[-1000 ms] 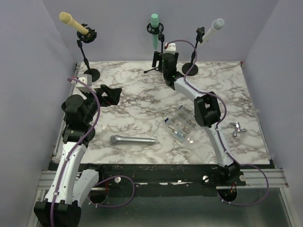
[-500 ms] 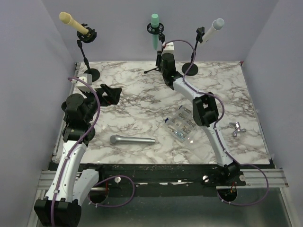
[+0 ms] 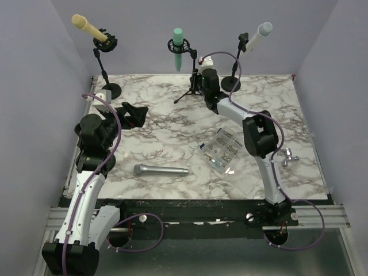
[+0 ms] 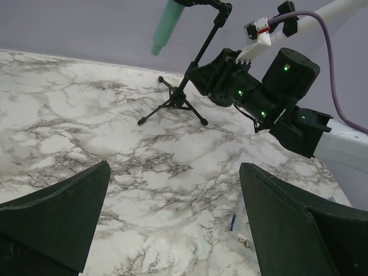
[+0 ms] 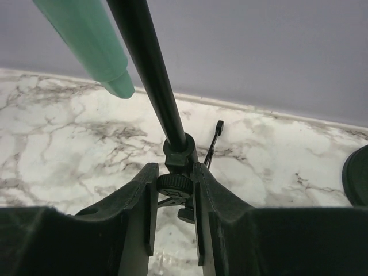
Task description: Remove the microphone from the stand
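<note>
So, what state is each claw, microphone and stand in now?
Left claw, open, empty.
Right claw, shut on the tripod stand.
Green microphone, clipped in that stand.
Yellow microphone, mounted, tilted.
White microphone, mounted, tilted.
Silver microphone, lying flat on the table.

Top camera looks down from behind — both wrist cameras share the stand (image 5: pixel 146 63).

Robot lab cell (lilac walls (image 3: pixel 34 86), marble table (image 3: pixel 161 123))
</note>
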